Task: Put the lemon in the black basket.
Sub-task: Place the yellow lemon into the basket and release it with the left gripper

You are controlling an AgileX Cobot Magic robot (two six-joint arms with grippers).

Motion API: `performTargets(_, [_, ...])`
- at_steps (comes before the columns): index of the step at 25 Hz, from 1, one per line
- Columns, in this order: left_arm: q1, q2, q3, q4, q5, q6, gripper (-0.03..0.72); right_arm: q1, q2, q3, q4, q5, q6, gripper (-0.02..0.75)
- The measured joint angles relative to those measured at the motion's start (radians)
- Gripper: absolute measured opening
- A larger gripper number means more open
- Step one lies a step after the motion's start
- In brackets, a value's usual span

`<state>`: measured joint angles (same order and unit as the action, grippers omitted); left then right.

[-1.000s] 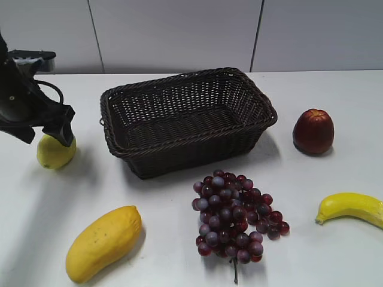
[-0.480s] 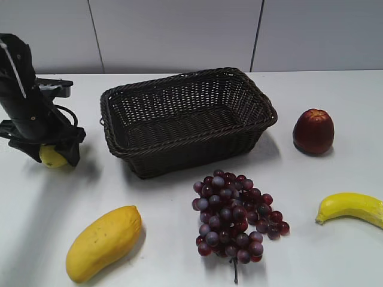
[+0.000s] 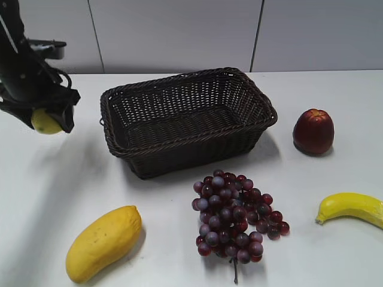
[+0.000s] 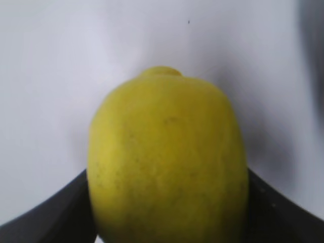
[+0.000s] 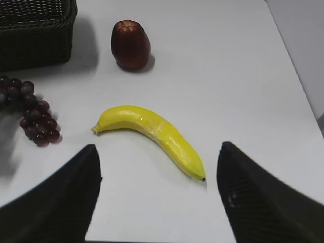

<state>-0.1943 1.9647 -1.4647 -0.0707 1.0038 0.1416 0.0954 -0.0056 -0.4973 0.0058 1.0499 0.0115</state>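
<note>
My left gripper [image 3: 46, 119] is shut on the lemon [image 3: 45, 122], a pale greenish-yellow fruit, and holds it in the air at the far left, to the left of the black basket [image 3: 122, 149]. In the left wrist view the lemon [image 4: 167, 162] fills the space between the two black fingers, above the white table. The basket is dark woven wicker and nothing shows inside it; a corner of it shows in the right wrist view [image 5: 35, 45]. My right gripper [image 5: 159, 197] is open and empty above the table, near the banana [image 5: 152, 132]. It is outside the exterior view.
A yellow mango [image 3: 103, 241] lies at the front left. A bunch of dark grapes [image 3: 234, 217] lies in front of the basket. A red apple [image 3: 313, 131] stands right of the basket, and the banana [image 3: 352, 207] lies at the front right.
My left gripper closed on the lemon on the table, then lifted it up and slightly back. The right arm has not moved.
</note>
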Motion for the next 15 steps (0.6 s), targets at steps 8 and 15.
performTargets(8, [-0.071, -0.120, -0.223, -0.081, 0.072, -0.001, 0.540, 0.000, 0.000, 0.000, 0.000, -0.001, 0.000, 0.583])
performTargets(15, [-0.257, -0.106, -0.273, -0.117, -0.025, -0.001, 0.540, 0.000, 0.000, 0.000, 0.000, 0.000, 0.000, 0.583])
